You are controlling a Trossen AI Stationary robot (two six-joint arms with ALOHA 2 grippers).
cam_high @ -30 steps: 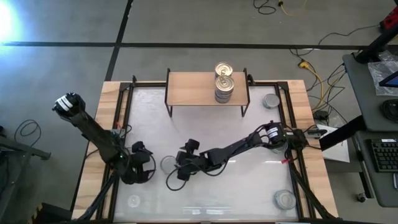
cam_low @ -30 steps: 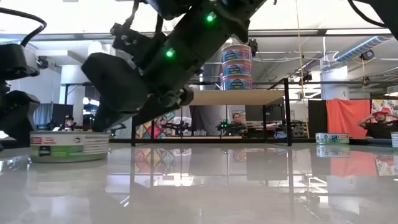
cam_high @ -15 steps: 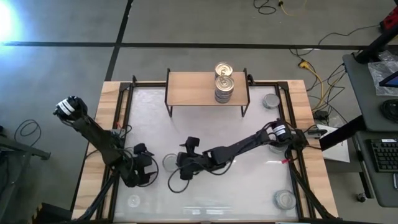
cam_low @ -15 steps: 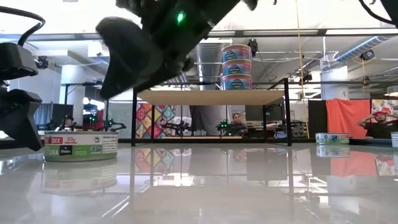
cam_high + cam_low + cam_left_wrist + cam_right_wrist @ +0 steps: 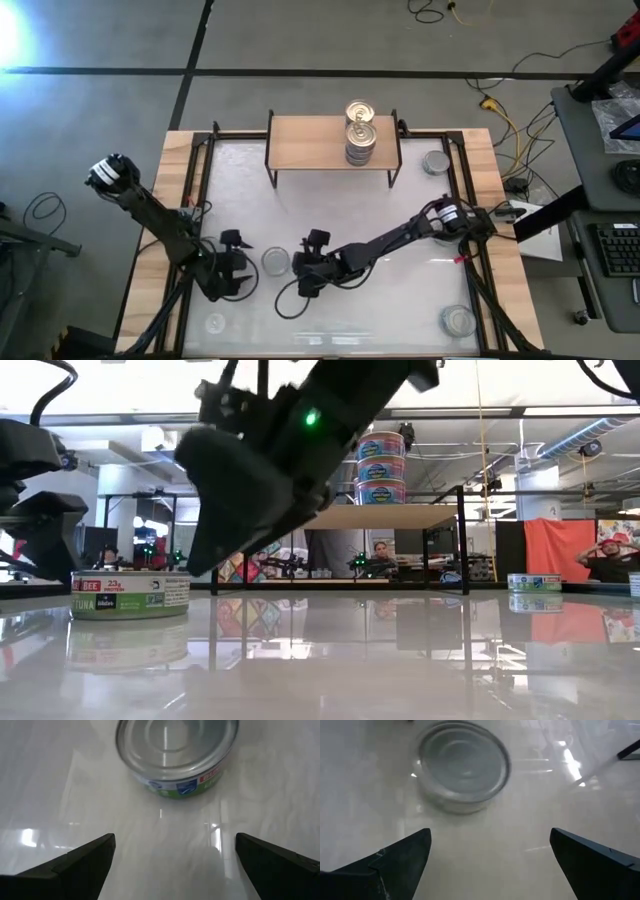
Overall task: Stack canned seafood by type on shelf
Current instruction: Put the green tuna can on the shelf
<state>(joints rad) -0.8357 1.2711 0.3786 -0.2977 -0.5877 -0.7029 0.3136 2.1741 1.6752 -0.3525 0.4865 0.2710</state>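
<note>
Low in the high view, a silver-topped tin (image 5: 275,261) sits on the white table (image 5: 400,220) between the two grippers. The left gripper (image 5: 240,270) is just to the tin's left, its fingers (image 5: 75,862) spread wide and holding nothing, with the green-labelled tin (image 5: 176,755) standing clear ahead of them in the left wrist view. The right gripper (image 5: 303,278) hangs just right of the tin, lower centre of the frame; its fingers (image 5: 395,855) are also wide apart and empty, the tin (image 5: 463,765) ahead of them. At top centre, the shelf (image 5: 310,142) carries a stack of tins (image 5: 360,140) near its right end, with a gold-topped tin (image 5: 359,110) behind it. More tins rest at the table's upper right and lower right.
</note>
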